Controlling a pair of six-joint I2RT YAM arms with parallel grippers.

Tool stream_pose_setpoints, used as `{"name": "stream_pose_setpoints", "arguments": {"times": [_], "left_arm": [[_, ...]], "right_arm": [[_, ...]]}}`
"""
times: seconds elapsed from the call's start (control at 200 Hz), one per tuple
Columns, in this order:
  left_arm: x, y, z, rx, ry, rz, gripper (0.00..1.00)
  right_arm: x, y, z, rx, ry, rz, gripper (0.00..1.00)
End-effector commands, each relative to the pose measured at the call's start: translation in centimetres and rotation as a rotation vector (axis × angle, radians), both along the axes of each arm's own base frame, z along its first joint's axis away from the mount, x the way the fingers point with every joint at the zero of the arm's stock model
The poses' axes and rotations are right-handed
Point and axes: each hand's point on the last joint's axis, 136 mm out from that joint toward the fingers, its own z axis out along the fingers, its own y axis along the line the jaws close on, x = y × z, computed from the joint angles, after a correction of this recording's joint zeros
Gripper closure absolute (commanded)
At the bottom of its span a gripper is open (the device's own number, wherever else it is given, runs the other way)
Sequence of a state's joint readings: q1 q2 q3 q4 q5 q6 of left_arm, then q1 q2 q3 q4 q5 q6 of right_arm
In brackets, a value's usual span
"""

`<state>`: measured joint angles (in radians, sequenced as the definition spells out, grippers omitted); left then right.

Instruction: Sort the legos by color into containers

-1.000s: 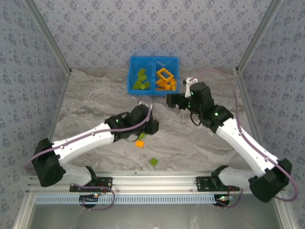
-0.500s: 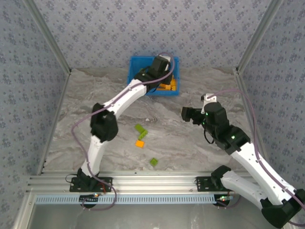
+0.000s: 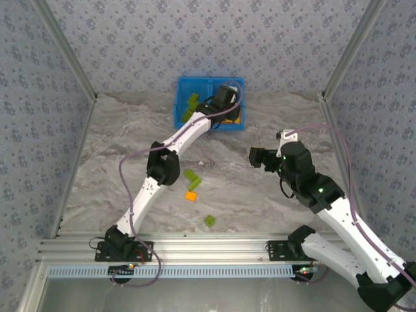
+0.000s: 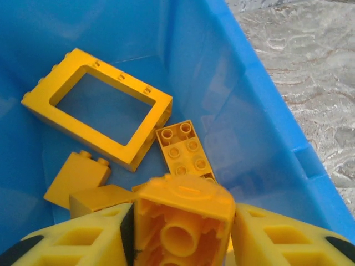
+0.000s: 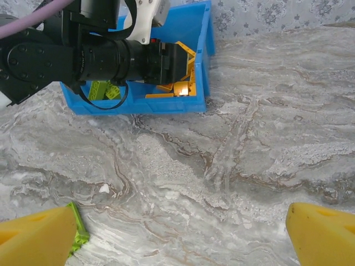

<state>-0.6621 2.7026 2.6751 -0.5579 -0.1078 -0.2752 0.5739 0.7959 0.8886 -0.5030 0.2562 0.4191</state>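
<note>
1. Your left claw (image 4: 182, 238) hangs over the blue bin's (image 4: 233, 94) right compartment, an orange brick (image 4: 183, 202) between its fingers (image 4: 77, 239); clamped or loose, you cannot tell.
2. Your right claw (image 5: 183, 235) gapes wide above the table (image 5: 249, 155).

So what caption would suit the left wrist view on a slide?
An orange brick sits between the fingers of the left gripper, above the blue bin compartment holding an orange frame.

marbled grey table (image 3: 130, 149) bears the blue bin (image 3: 195, 83), loose green legos (image 3: 209, 221) and one orange lego (image 3: 190, 195)
</note>
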Motion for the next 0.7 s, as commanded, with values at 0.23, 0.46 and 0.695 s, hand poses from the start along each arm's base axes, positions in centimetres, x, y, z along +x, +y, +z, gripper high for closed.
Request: {"name": "stream_pose_setpoints", "arguments": {"times": [0.23,0.46,0.695], "left_arm": [[-1.8,-0.1,11.6,-0.151,-0.091,-0.033,0.35],[-9.3,2.9,23.4,-0.225,-0.121,-0.157,0.29],[-17.7,11.2,24.8,-0.082,-0.163,-0.154,0.17]], "right_arm": [[-0.4,0.5,-0.6,0.014,0.023,0.03,0.01],[-0.9,5.6,-1.5,-0.002,0.056,0.276,0.02],[-4.6,14.0,-5.8,-0.173,0.169,0.676,0.0]]}}
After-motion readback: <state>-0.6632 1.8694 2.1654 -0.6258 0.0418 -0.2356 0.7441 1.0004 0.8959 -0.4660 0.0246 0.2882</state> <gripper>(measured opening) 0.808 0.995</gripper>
